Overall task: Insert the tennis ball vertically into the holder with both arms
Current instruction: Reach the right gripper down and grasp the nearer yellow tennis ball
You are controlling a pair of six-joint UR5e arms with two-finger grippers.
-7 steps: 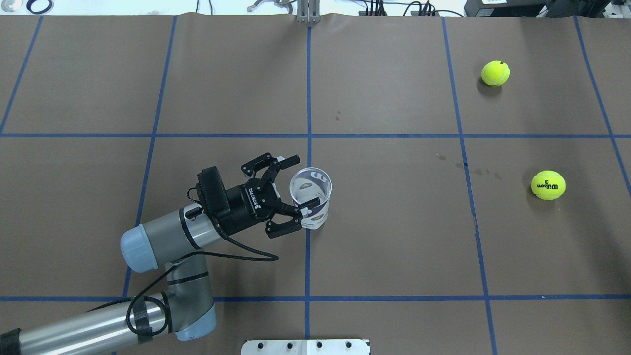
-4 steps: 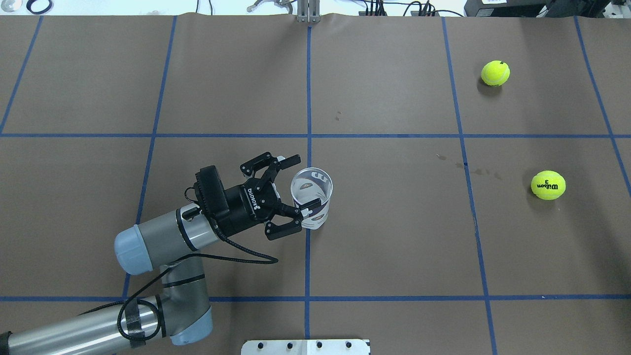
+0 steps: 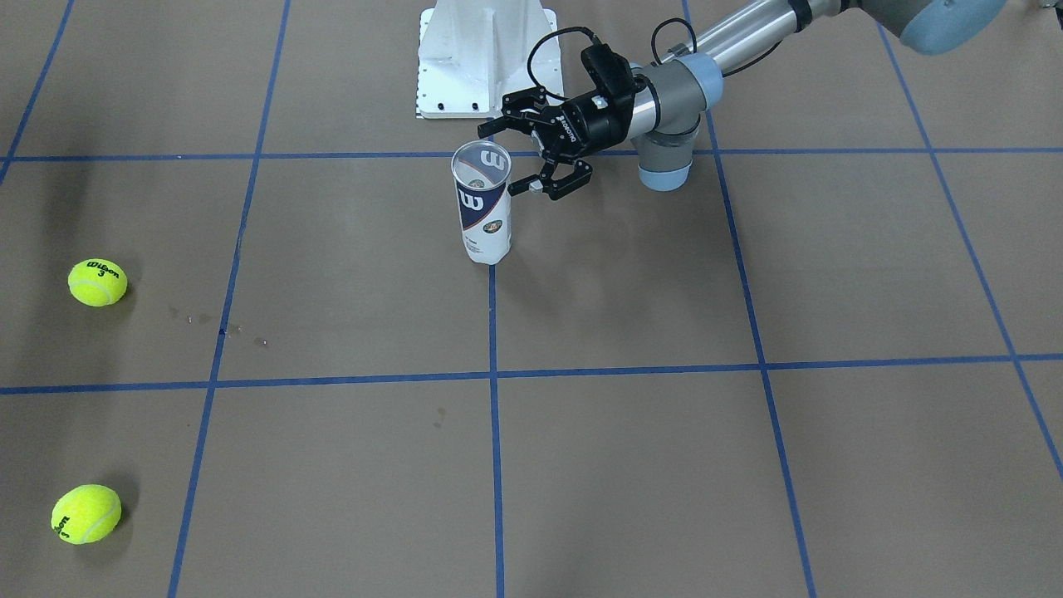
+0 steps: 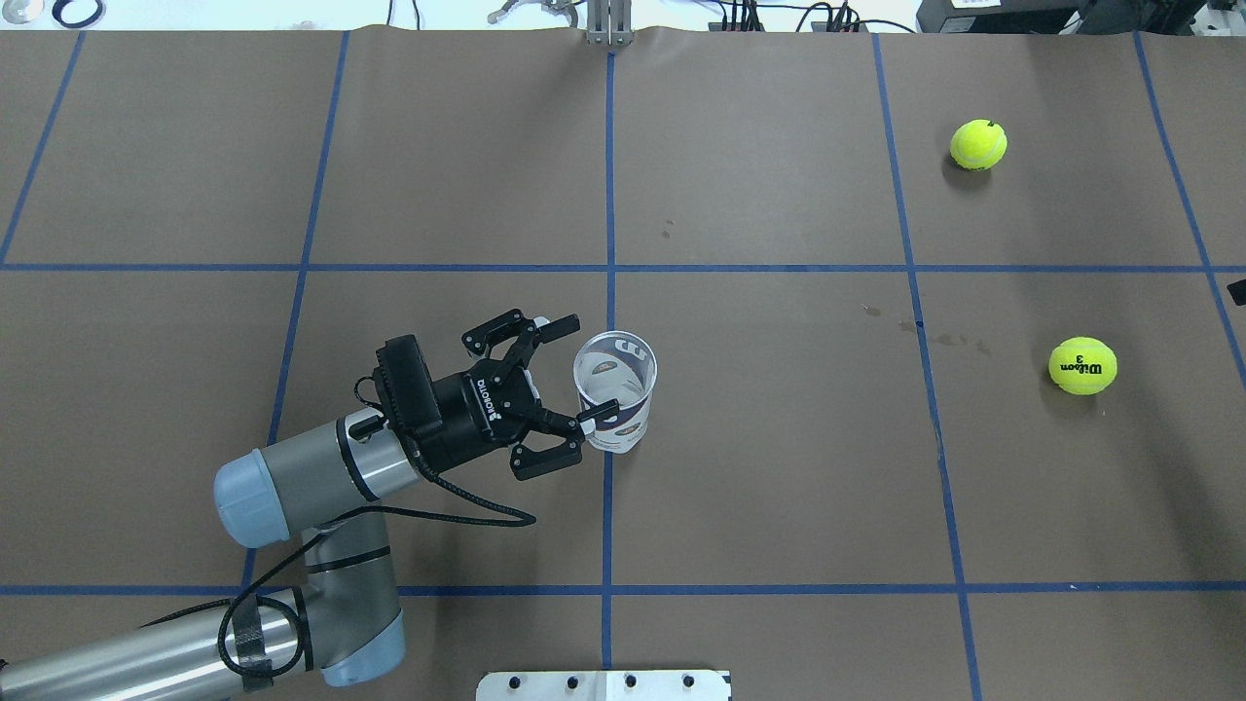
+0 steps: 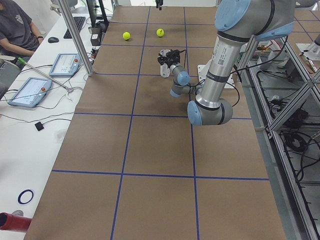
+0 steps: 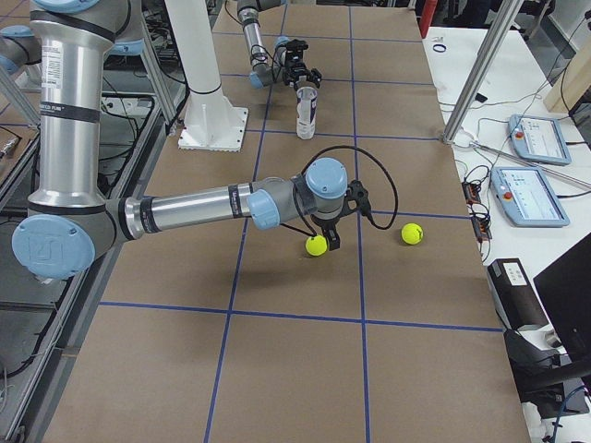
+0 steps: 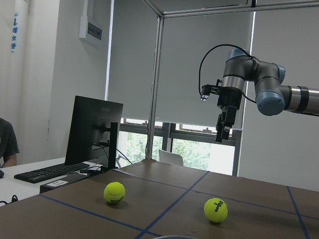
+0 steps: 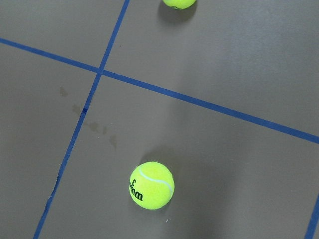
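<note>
Near the counter's (image 4: 779, 467) middle, a little toward the robot-side edge, the holder (image 4: 623, 378) stands upright with its open mouth up. The left end effector (image 4: 587, 368) sits level with the holder's top, its fingers spread wide with the holder at their tips, not clamped. Toward the counter's right end, the right end effector (image 7: 221, 135) hangs above one ball (image 8: 151, 184), well clear of it, with a second ball (image 4: 978, 144) nearer the far edge; whether its fingers are spread or together I cannot tell.
</note>
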